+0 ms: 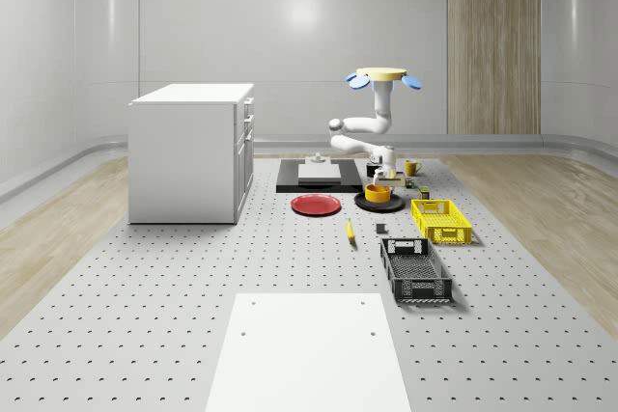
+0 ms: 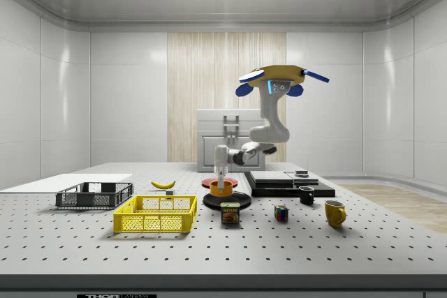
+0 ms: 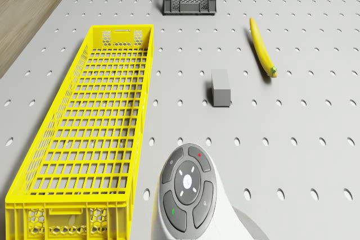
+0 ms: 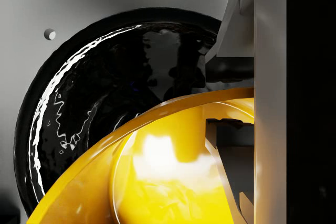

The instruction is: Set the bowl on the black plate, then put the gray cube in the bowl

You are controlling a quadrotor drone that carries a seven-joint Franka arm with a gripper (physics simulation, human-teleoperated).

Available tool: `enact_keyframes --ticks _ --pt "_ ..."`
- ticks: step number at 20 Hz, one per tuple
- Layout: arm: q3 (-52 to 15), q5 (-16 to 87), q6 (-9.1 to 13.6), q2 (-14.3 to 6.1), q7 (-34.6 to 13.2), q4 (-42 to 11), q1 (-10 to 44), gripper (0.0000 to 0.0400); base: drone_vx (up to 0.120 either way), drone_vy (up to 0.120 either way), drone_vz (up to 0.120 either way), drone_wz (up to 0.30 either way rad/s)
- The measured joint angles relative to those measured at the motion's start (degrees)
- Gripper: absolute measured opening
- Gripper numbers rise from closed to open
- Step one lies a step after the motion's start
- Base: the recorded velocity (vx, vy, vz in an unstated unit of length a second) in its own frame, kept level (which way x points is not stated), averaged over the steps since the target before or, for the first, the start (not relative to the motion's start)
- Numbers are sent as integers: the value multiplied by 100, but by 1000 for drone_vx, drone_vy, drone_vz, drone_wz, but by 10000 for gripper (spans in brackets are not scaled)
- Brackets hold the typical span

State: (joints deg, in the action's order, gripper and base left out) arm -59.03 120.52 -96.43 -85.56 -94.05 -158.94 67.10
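The orange-yellow bowl (image 1: 379,193) is on or just above the black plate (image 1: 379,204); I cannot tell whether they touch. My gripper (image 1: 380,177) reaches down from above and is shut on the bowl's rim. In the wrist view the bowl (image 4: 157,182) has one finger (image 4: 239,24) outside its rim and the other inside, with the glossy black plate (image 4: 94,103) beneath. The drone (image 1: 383,78) hovers above my arm. The gray cube (image 1: 380,229) lies on the table in front of the plate, also in the drone view (image 3: 220,88). From the side, the gripper (image 2: 221,172) holds the bowl (image 2: 221,189).
A red plate (image 1: 316,205) lies left of the black one. A yellow basket (image 1: 441,220) and black basket (image 1: 415,270) stand to the whole-scene view's right, with a banana (image 1: 350,230) near the cube. A white cabinet (image 1: 193,151) stands left, and a black tray (image 1: 314,177) and mug (image 1: 411,168) behind.
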Motion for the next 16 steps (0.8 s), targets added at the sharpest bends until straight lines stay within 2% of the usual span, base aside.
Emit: enact_keyframes --ticks 4,13,14,16 --pt "220 213 -66 22 3 39 -13 100 0 0 0 0" --pt "500 542 17 242 -202 110 184 100 0 0 0 0" --pt "529 574 18 262 -207 125 193 166 0 0 0 0" --pt "537 591 46 290 -211 120 191 258 0 0 0 0"
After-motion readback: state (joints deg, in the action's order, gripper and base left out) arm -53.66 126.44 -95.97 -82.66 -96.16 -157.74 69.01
